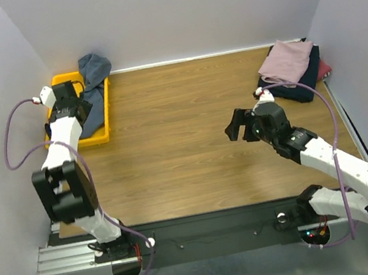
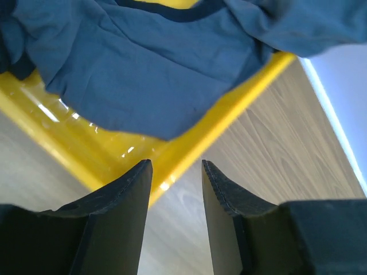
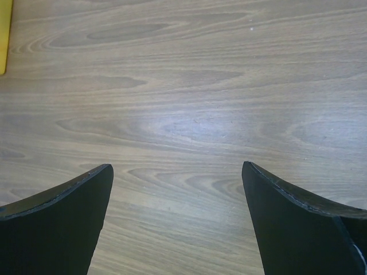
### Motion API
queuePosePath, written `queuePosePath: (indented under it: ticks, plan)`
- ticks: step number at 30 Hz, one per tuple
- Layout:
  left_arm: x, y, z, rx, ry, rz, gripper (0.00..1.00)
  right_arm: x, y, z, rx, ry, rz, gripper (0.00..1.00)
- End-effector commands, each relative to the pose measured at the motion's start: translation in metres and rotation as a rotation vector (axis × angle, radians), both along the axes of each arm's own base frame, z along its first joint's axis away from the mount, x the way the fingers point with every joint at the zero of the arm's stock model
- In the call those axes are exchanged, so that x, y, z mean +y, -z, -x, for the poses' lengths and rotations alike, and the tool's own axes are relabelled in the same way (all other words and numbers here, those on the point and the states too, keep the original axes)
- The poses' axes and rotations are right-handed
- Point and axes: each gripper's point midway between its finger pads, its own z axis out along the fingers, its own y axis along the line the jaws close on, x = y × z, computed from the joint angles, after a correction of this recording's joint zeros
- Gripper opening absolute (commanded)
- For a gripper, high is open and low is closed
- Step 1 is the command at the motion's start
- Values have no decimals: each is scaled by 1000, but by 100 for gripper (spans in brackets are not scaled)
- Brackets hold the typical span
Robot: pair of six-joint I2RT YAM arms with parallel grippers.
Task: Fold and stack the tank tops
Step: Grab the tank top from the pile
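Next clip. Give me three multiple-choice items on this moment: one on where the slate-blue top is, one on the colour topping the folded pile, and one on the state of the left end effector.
1. Where does the slate-blue tank top lie?
A. in the yellow tray
B. on the folded stack
C. gripped by the left end effector

2. Which colour is uppermost on the folded stack?
A. maroon
B. navy
C. mauve-pink

3. How does the left end effector stand?
A. shut on cloth
B. open, holding nothing
C. shut and empty

Answers:
1 A, the cloth is heaped in the tray at the far left and drapes over its far rim.
2 C, the mauve-pink top covers the darker ones.
3 B, its fingers stand apart with nothing between them.
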Motion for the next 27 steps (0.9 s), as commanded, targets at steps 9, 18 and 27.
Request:
queuePosePath:
  ticks: [9, 18, 27]
  plan:
    - [24, 119, -65, 207, -91, 73, 52, 8, -9, 1, -21, -42, -26, 100]
    - [34, 88, -81, 144, -112, 62, 0, 9, -12, 0, -27, -49, -30, 100]
    - [28, -98, -86, -187, -35, -68, 0, 13, -24, -6, -44, -52, -44, 100]
